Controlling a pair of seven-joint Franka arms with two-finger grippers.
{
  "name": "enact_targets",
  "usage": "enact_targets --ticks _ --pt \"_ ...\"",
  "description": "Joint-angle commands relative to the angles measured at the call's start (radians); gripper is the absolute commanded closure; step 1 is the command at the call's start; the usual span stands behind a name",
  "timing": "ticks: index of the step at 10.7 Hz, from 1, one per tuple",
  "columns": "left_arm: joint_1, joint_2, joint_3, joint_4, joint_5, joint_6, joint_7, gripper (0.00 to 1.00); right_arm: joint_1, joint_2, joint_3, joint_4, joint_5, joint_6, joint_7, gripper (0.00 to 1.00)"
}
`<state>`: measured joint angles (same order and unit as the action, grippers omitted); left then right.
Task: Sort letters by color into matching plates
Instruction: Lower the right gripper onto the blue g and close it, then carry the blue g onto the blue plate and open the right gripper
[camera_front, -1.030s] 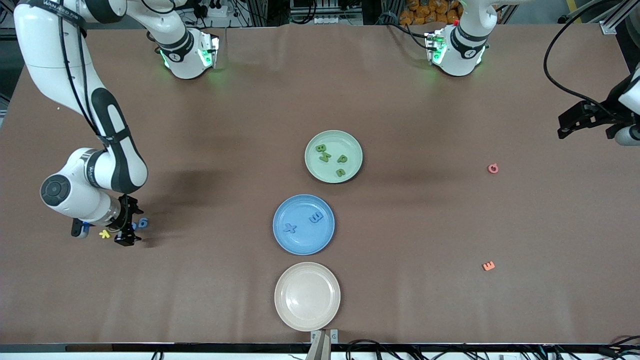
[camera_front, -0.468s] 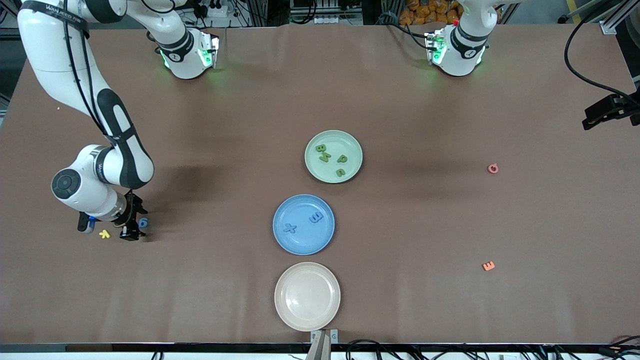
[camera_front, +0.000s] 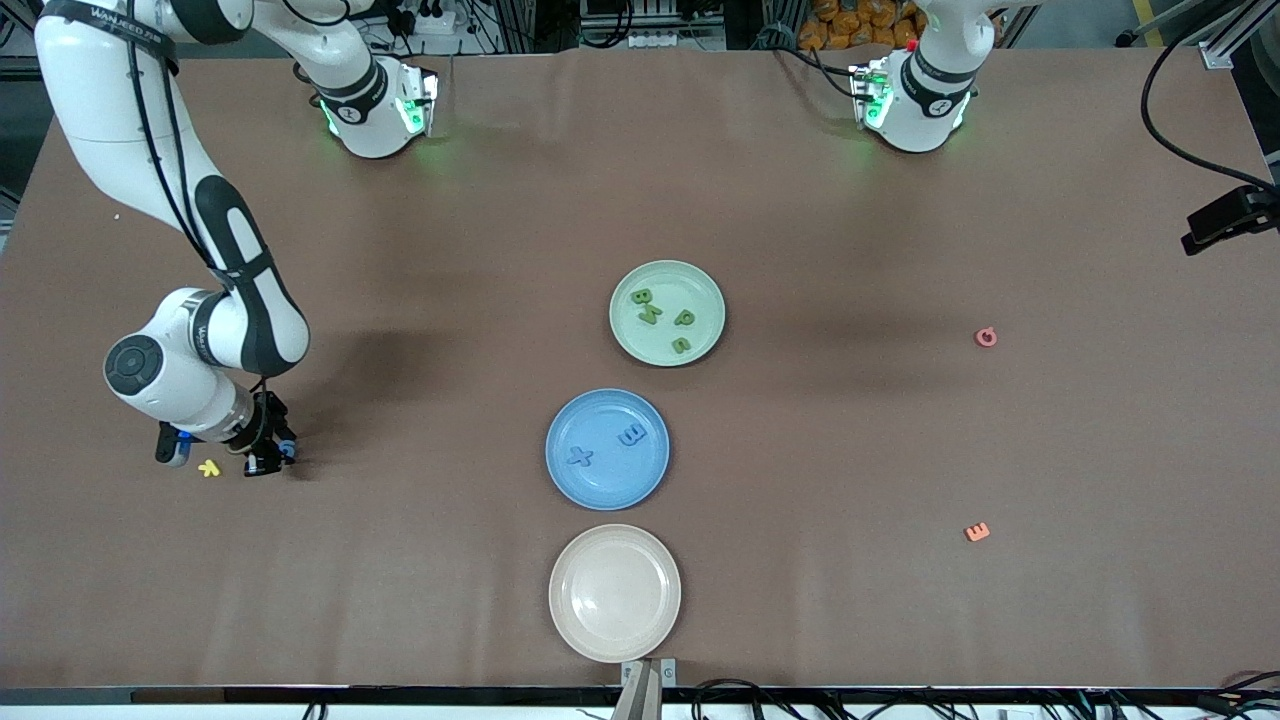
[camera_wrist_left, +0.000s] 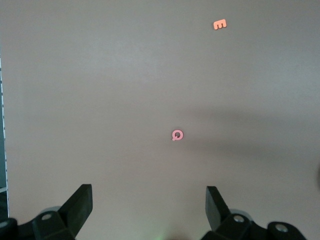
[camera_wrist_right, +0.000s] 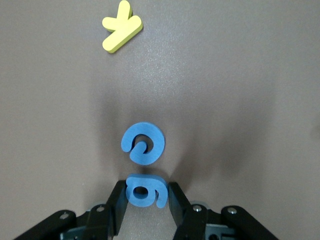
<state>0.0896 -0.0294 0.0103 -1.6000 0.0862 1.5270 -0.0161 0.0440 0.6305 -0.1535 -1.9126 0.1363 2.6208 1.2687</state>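
My right gripper is low over the table at the right arm's end. It is closing on a blue letter shaped like a 6, which shows as a blue speck in the front view. A second, round blue letter lies flat just ahead of the fingers. The blue plate holds two blue letters. The green plate holds several green letters. My left gripper hangs open and empty over bare table at the left arm's end, and shows at the frame's edge.
A yellow letter lies beside my right gripper, also seen in the right wrist view. A pink letter and an orange letter lie toward the left arm's end. A cream plate sits nearest the front camera.
My right gripper has come down to the blue 6 and begun closing its fingers on it. My left arm has pulled back toward the table's edge, still open.
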Motion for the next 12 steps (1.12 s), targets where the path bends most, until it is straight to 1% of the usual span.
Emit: enact_targets --ticks 1,2,3,4,6,7,8,9,12 --pt "0.007 -0.010 -0.003 0.003 0.024 -0.013 -0.010 0.00 -0.018 -0.015 0.029 -0.028 -0.001 0.016 0.001 0.71" --pt "0.006 -0.009 -0.006 0.006 0.024 -0.011 -0.012 0.00 -0.018 -0.015 0.029 -0.026 -0.003 0.016 -0.006 0.75" --pt "0.006 -0.006 -0.007 0.006 0.024 -0.008 -0.012 0.00 -0.018 -0.021 0.038 -0.019 -0.004 0.008 -0.028 0.77" --pt "0.004 -0.004 -0.009 0.006 0.024 -0.008 -0.012 0.00 -0.021 -0.037 0.044 -0.005 -0.004 0.001 -0.095 0.77" --pt "-0.005 -0.003 -0.013 0.006 0.024 -0.007 -0.012 0.00 -0.021 -0.087 0.046 0.010 -0.004 -0.033 -0.333 0.77" --pt "-0.005 -0.003 -0.013 0.006 0.024 -0.007 -0.012 0.00 -0.013 -0.094 0.046 0.041 -0.004 -0.086 -0.442 0.76" --pt "-0.007 -0.001 -0.013 0.006 0.024 -0.005 -0.012 0.00 0.006 -0.094 0.046 0.082 -0.016 -0.152 -0.554 0.75" --pt "-0.005 0.003 -0.013 0.006 0.023 -0.001 -0.012 0.00 0.035 -0.092 0.046 0.110 -0.035 -0.171 -0.654 0.65" --pt "-0.004 0.020 -0.013 0.006 0.020 0.016 -0.013 0.00 0.094 -0.086 0.046 0.171 -0.043 -0.174 -0.875 0.64"
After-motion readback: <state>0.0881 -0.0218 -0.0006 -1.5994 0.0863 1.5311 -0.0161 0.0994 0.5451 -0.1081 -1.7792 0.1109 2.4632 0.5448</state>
